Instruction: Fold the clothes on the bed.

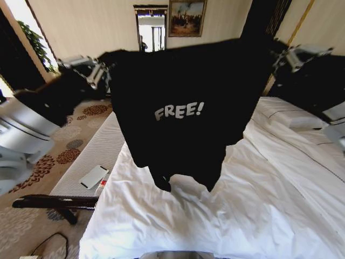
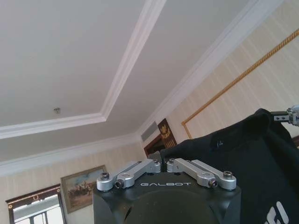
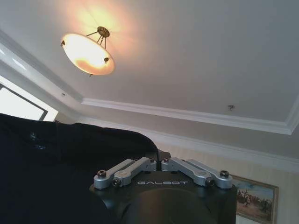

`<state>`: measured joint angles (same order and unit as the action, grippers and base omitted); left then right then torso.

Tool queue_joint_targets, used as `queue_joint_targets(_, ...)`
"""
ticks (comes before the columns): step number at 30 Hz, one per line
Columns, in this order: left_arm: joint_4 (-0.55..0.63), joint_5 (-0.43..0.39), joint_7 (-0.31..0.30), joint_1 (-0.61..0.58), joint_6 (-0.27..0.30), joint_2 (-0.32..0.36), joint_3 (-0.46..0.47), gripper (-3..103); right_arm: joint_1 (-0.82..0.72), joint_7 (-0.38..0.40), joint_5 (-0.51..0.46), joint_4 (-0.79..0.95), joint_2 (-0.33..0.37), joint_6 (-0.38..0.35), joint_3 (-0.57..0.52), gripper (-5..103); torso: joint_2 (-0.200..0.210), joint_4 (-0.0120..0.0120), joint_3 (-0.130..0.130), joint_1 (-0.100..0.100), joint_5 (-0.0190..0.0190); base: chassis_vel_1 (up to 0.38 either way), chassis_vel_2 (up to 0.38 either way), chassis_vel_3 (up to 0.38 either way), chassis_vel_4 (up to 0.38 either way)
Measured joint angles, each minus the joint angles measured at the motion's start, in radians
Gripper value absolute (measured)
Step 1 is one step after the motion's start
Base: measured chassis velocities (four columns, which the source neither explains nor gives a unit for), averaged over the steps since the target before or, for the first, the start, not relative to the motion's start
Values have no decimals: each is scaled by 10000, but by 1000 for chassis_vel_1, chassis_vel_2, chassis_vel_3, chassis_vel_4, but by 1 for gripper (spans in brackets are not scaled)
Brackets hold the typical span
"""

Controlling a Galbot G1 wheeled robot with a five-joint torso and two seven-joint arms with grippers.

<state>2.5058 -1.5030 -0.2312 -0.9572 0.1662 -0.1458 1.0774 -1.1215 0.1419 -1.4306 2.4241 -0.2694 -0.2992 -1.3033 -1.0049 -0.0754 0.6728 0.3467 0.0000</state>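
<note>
Right gripper (image 3: 161, 161) pinching black top (image 3: 56, 163)

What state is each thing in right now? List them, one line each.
black top: lifted off the bed, hanging spread between both tools, lettering facing the head camera.
left tool: raised, shut on the top's edge.
right tool: raised, shut on the top's edge.
bed: white duvet rumpled.
ceiling lamp: lit.

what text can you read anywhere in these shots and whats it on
"FREE!" in white, on the chest of the black top, held up above the bed.
"GALBOT" on the left gripper housing.
"GALBOT" on the right gripper housing.
A small tag at the top's collar in the left wrist view is too small to read.
</note>
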Motion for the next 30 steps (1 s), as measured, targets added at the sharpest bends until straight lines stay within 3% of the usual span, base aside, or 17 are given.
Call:
queue_joint_targets(5, -21, -1436, -230, 67, 142, 270, 1258, 1, -143, 348, -1051, 674, 174, -347, -964, 0, 0, 1, 0, 0, -1, 0, 0, 0, 0)
queue_joint_targets(7, -23, -1613, -280, 70, 169, 296, 1379, 1, -164, 389, -1150, 726, 173, -391, -1039, 0, 0, 1, 0, 0, -2, 0, 0, 0, 0)
queue_joint_targets(10, -29, -2720, -665, 76, 326, 401, 1973, 1, -254, 614, -1527, 805, 143, -620, -1358, 0, 0, 2, 1, 0, 0, 0, 0, 0, 0)
queue_joint_targets(15, -35, -3787, -1205, 41, 477, 279, 2428, 1, -277, 944, -2075, 807, 203, -962, -1818, 0, 1, 1, 1, 0, 1, 0, 0, 0, 0)
queue_joint_targets(18, -39, -4021, -1357, -4, 579, 113, 2488, 1, -288, 1105, -2396, 805, 202, -1128, -1949, 0, 1, 1, 1, 0, 0, 0, 0, 0, 0)
queue_joint_targets(21, -41, -3829, -1480, -112, 722, -176, 2177, 1, -320, 1309, -2474, 802, 96, -1378, -1779, 0, 0, 2, 0, -1, -4, 0, 0, 0, 0)
queue_joint_targets(23, -45, -3372, -1666, -142, 828, -400, 1423, 1, -347, 1364, -1792, 796, -110, -1461, -1156, 0, 0, 2, 0, -1, -2, 0, 0, 0, 0)
queue_joint_targets(24, -47, -2823, -1762, -166, 928, -590, 586, 1, -350, 1385, -1285, 792, -262, -1525, -633, 0, 1, 2, 0, -1, 2, 0, 0, 0, 0)
queue_joint_targets(26, -49, -2539, -1798, -195, 979, -677, 131, 1, -344, 1393, -1027, 790, -345, -1572, -332, 0, 1, 3, 0, -1, 3, 0, 0, 0, 0)
queue_joint_targets(28, -58, -1502, -1840, -549, 1168, -1124, -1409, 1, -307, 1367, -22, 751, -632, -1631, 938, 0, 3, -3, 2, 3, 0, 0, 0, 0, 0)
queue_joint_targets(30, -63, -1033, -1766, -773, 1246, -1375, -2051, 1, -452, 1212, 610, 540, -797, -1576, 1593, 0, 3, 3, 3, 4, -1, 0, 0, 0, 0)
